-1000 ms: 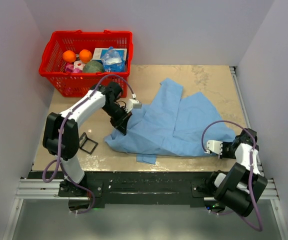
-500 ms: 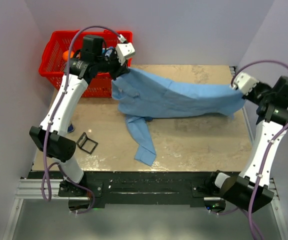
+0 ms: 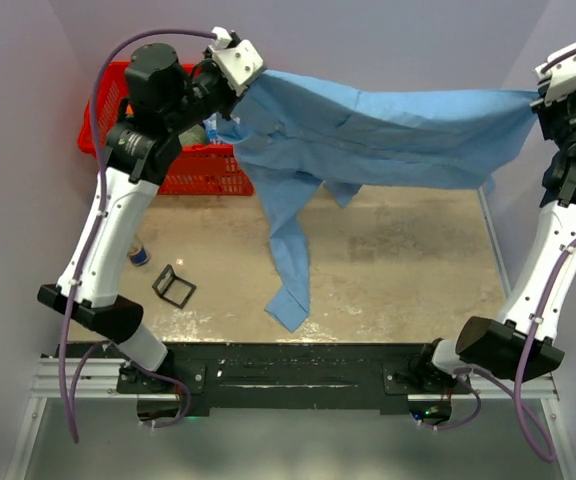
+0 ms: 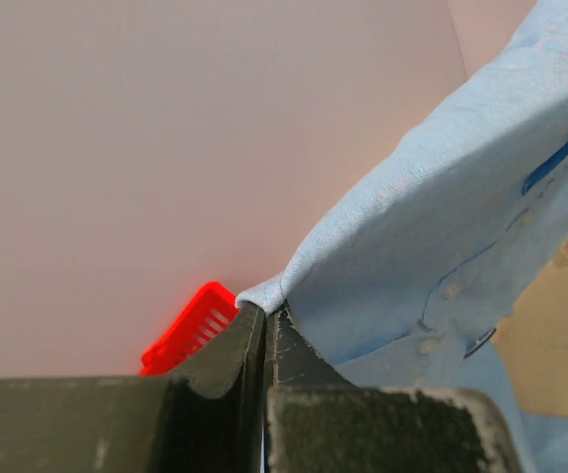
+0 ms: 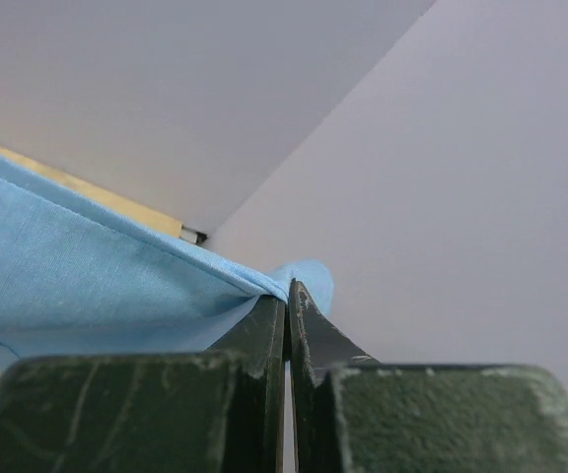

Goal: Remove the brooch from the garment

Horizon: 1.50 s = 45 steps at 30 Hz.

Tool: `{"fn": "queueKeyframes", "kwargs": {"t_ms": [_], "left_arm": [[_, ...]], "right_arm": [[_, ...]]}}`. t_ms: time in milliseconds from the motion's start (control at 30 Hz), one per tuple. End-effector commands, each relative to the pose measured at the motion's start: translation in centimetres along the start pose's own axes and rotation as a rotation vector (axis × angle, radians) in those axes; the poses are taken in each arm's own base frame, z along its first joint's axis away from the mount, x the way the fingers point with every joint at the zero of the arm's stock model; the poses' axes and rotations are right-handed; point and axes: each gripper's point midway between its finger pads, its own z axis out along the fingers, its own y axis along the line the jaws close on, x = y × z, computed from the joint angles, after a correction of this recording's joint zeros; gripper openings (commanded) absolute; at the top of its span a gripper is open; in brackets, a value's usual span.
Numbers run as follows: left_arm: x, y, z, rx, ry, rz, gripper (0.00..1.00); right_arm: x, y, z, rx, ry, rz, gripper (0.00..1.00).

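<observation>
The light blue shirt [image 3: 388, 135] hangs stretched high above the table between both arms, one sleeve dangling down to the table at centre. My left gripper [image 3: 245, 88] is shut on the shirt's left edge; the left wrist view shows cloth [image 4: 442, 227] pinched at the fingertips [image 4: 254, 325]. My right gripper [image 3: 540, 103] is shut on the shirt's right edge, with cloth [image 5: 116, 286] pinched at the fingertips [image 5: 276, 313]. The brooch is visible edge-on in the left wrist view.
A red basket [image 3: 183, 165] with groceries stands at the back left, partly behind my left arm. A black square frame [image 3: 173, 286] and a small blue-and-white object [image 3: 139, 253] lie on the table's left side. Walls close in on both sides.
Both arms have lifted the shirt from the table and spread it up and apart; it now hangs higher, with only the sleeve reaching down.
</observation>
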Motion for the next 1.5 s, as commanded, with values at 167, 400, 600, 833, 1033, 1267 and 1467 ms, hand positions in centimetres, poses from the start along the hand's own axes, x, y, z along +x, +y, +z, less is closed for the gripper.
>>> {"fn": "queueKeyframes", "kwargs": {"t_ms": [167,400,600,833,1033,1267,1467], "left_arm": [[-11.6,3.9,-11.4,-0.229,-0.235,0.110,0.00],[-18.0,5.6,-16.4,-0.314,-0.384,0.237,0.00],[-22.6,6.7,-20.7,-0.420,-0.529,0.360,0.00],[-26.9,8.9,-22.4,-0.560,-0.667,0.509,0.00],[-28.2,10.3,-20.4,-0.640,-0.742,0.605,0.00],[-27.1,10.2,-18.9,-0.622,-0.709,0.627,0.00],[-26.1,9.4,-20.3,-0.584,-0.651,0.572,0.00]], "right_arm": [[-9.3,-1.9,-7.9,0.118,-0.192,-0.040,0.00],[-13.5,-3.2,-12.5,0.213,-0.269,-0.022,0.00],[-16.0,-6.2,-14.0,0.343,-0.320,0.001,0.00],[-18.3,-9.6,-13.9,0.451,-0.386,0.036,0.00],[-20.6,-11.9,-13.6,0.504,-0.463,0.027,0.00],[-20.2,-12.1,-13.7,0.527,-0.448,-0.003,0.00],[-18.9,-9.9,-15.9,0.516,-0.408,-0.041,0.00]]}}
